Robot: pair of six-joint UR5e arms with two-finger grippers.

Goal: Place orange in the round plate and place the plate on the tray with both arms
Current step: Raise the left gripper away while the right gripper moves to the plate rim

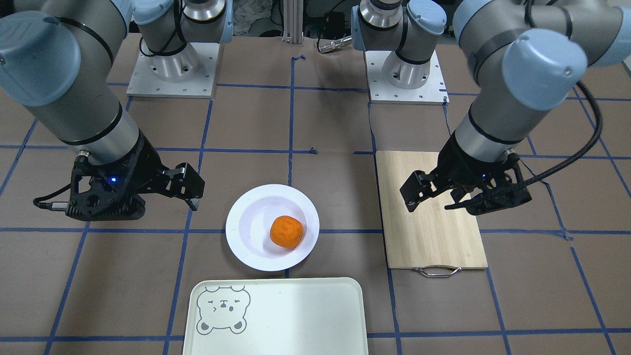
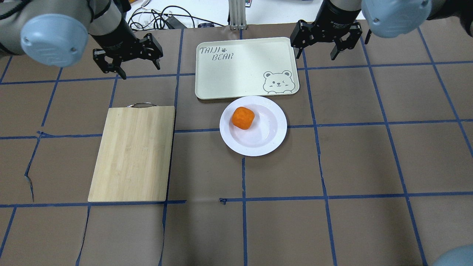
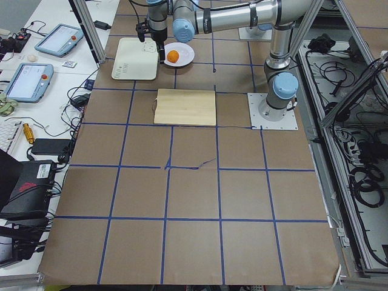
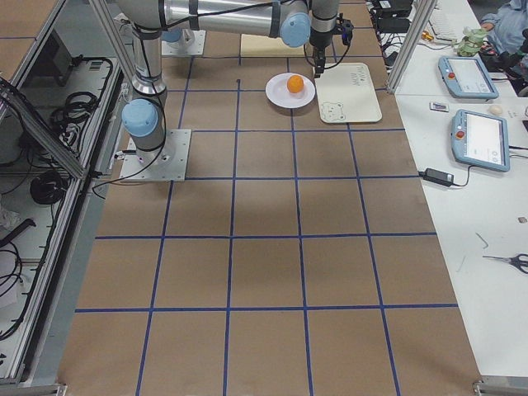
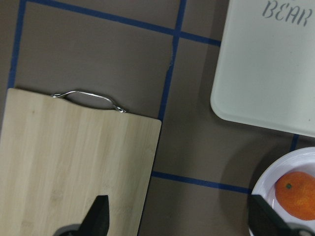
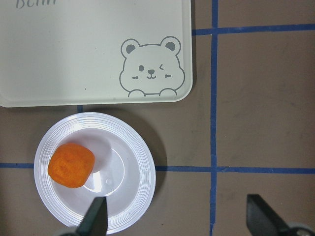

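The orange (image 2: 242, 118) lies inside the round plate (image 2: 274, 137), toward its tray-side edge. The plate rests on the table just short of the tray (image 2: 244, 70), close to the tray's bear corner. In the right wrist view the orange (image 6: 71, 164) sits on the left of the plate (image 6: 134, 196), below the tray (image 6: 74, 59). My left gripper (image 2: 141, 72) hangs open and holds nothing, beyond the wooden board's handle end. My right gripper (image 2: 316, 57) also stands open with nothing in it, off the tray's right edge. Neither gripper touches the plate.
A wooden cutting board (image 2: 133, 151) with a metal handle lies left of the plate. Blue tape lines grid the brown table cover. Cables and an aluminium post sit behind the tray. Tablets and tools lie on side benches in the side views.
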